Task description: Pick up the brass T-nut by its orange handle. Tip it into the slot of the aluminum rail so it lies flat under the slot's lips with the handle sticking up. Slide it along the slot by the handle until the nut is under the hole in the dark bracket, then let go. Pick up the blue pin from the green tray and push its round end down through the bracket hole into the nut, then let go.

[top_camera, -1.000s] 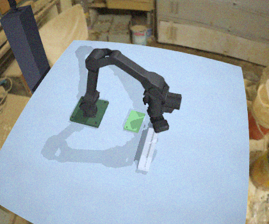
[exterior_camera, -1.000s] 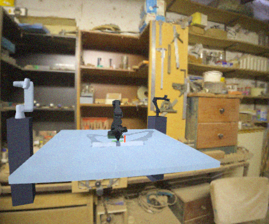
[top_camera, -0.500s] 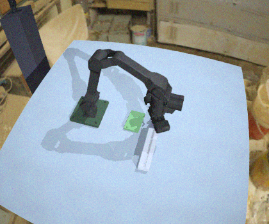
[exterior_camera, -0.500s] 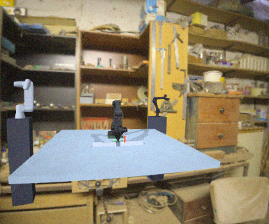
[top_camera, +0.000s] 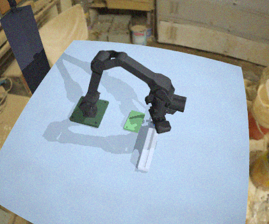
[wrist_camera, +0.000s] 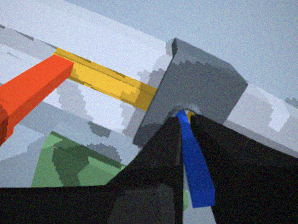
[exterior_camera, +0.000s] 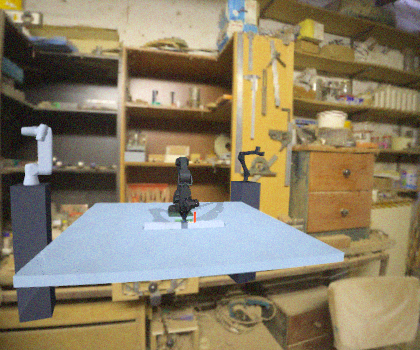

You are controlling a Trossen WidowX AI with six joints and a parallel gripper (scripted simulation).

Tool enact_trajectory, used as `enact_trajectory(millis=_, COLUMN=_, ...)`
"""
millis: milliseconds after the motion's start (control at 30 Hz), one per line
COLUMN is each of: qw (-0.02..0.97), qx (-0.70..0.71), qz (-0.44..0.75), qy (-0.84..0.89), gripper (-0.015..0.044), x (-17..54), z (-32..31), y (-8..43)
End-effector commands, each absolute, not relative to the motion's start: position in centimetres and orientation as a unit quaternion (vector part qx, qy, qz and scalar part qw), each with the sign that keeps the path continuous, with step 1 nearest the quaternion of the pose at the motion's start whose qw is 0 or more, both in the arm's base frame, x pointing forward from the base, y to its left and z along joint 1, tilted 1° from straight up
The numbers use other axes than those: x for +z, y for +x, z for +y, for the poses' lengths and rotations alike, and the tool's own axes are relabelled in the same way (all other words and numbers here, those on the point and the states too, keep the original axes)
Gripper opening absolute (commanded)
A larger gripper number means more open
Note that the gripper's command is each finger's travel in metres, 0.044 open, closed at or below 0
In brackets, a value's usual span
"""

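Note:
The gripper (wrist_camera: 182, 125) (exterior_camera: 184, 220) is shut on the blue pin (wrist_camera: 198, 172) just above the dark bracket (wrist_camera: 207, 80). The pin's lower end is at the bracket hole in the wrist view; how deep it is cannot be told. A sliver of brass shows through the hole. The brass T-nut (wrist_camera: 110, 87) lies flat in the slot of the aluminum rail (wrist_camera: 117, 37) (top_camera: 142, 166) (exterior_camera: 159, 226) and runs under the bracket. Its orange handle (wrist_camera: 37, 85) (exterior_camera: 194, 217) sticks up from the nut's end outside the bracket, free of the fingers.
The green tray (top_camera: 131, 127) (wrist_camera: 42, 172) lies beside the rail, on the side toward the arm's dark green base plate (top_camera: 84, 120). Shadows of the arm fall across the tray and the blue table top (top_camera: 190, 179). The upright orange handle stands close to the gripper.

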State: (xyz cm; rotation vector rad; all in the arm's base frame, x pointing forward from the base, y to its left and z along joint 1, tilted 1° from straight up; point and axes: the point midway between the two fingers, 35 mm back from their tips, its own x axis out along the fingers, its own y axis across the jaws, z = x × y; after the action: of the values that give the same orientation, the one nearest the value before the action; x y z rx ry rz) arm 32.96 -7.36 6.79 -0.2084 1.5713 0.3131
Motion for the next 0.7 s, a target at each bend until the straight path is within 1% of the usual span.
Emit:
enact_trajectory(millis=0, qw=0.685, qx=0.141, qz=0.709, qy=-0.091, gripper=-0.0150, x=6.73, z=-7.41, y=32.99)
enact_trajectory(millis=500, qw=0.688, qx=0.141, qz=0.706, qy=-0.092, gripper=-0.0150, x=6.79, z=-7.37, y=33.00)
enact_trajectory(millis=667, qw=0.688, qx=0.141, qz=0.706, qy=-0.092, gripper=-0.0019, x=6.84, z=-7.38, y=33.03)
